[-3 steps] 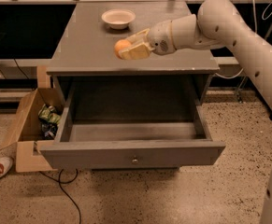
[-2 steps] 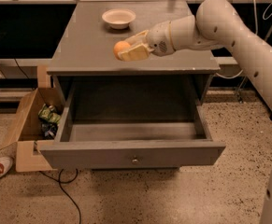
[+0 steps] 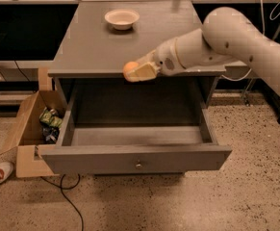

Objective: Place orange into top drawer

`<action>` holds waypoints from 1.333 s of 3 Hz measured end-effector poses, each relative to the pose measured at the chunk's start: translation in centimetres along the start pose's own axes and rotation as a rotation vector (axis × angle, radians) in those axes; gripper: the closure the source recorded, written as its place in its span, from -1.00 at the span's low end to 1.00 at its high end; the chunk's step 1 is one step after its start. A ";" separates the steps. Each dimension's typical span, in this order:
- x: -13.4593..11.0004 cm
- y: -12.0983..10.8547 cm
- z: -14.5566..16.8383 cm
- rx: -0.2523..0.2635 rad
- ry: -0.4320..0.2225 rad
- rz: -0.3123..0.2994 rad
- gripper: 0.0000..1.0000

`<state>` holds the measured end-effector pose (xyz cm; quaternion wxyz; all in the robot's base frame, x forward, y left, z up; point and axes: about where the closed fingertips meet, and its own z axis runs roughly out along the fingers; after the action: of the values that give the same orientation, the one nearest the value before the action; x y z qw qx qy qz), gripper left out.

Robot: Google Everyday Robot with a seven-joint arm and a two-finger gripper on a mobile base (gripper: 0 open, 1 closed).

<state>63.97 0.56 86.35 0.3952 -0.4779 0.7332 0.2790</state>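
Orange [image 3: 129, 69] and gripper [image 3: 138, 71] have moved from mid-top out to the cabinet top's [image 3: 91, 47] front edge.
Small, round and matte, the fruit sits pinched between the cream fingers right at that edge, above the pulled-out top drawer [image 3: 134, 158], whose grey cavity opens wide toward 6 o'clock. The bowl [image 3: 122, 18] rests well apart at 12 o'clock, and the cardboard box [image 3: 26, 134] stands beside the drawer at 8 o'clock.
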 end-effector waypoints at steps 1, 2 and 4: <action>4.2 2.1 -0.6 0.068 0.036 0.112 1.00; 9.6 3.2 0.7 0.135 0.097 0.220 1.00; 16.9 1.6 2.9 0.332 0.195 0.275 1.00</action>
<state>59.47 -4.64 70.54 0.3537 -0.3266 0.8621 0.1582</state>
